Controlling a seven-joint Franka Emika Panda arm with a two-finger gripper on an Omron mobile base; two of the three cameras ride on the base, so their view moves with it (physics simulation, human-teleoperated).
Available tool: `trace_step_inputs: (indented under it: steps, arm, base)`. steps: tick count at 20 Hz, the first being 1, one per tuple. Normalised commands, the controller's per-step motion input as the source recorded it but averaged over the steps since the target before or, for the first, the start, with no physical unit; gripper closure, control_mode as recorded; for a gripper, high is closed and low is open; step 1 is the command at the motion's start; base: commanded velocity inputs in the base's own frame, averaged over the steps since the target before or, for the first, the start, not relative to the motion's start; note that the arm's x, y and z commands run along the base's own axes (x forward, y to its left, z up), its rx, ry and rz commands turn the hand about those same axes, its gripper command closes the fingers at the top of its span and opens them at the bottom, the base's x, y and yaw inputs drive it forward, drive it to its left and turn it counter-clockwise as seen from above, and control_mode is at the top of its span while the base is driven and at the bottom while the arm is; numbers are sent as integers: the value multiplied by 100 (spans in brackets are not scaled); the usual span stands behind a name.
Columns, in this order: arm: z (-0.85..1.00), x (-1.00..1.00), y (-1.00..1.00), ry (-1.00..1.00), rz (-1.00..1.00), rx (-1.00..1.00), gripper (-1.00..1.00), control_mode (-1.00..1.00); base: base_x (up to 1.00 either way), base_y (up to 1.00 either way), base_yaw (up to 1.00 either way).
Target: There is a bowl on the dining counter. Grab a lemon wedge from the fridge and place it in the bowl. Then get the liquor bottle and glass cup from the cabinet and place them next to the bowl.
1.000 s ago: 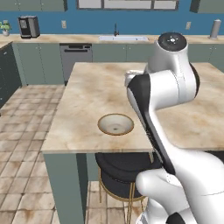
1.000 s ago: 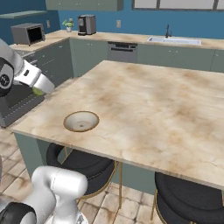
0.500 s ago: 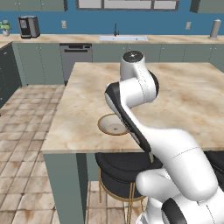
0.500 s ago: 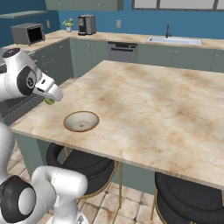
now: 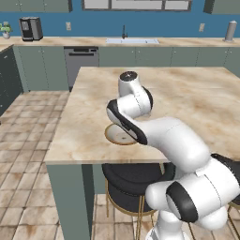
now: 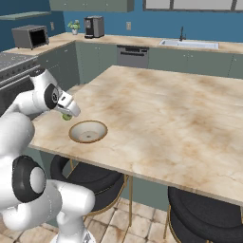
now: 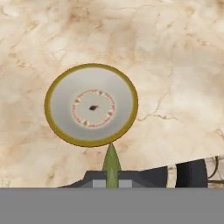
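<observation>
The claw (image 6: pixel 68 113) has swung closer to the bowl (image 6: pixel 88 131) (now just beside its rim). It is closed on the lemon wedge (image 7: pixel 111 163), whose long axis points toward the bowl.

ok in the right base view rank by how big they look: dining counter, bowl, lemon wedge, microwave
1. dining counter, by far the largest
2. bowl
3. microwave, looks a little smaller than the bowl, but it sits much farther back, so that ranking is unsure
4. lemon wedge, a tiny piece

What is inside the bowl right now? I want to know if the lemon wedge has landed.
Nothing lies in the bowl but its printed ring pattern. The lemon wedge sits pinched in the gripper.
</observation>
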Motion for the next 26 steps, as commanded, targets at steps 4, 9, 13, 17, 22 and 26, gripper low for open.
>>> trace_step_inputs:
  steps: [4, 9, 13, 17, 22, 26]
  arm:
    - [-70, 49, 0, 0, -3, -1, 100, -100]
    - [-63, 37, 0, 0, -2, 0, 100, -100]
    - [-55, 37, 0, 0, -3, 0, 100, -100]
    - [-50, 38, 0, 0, -3, 0, 100, -100]
    - [-29, 16, 0, 0, -2, 0, 100, -100]
    - [-11, 13, 0, 0, -3, 0, 100, -100]
  base:
    - [0, 0, 0]
    - [0, 0, 0]
    - [0, 0, 0]
    - [0, 0, 0]
    - [0, 0, 0]
    - [0, 0, 0]
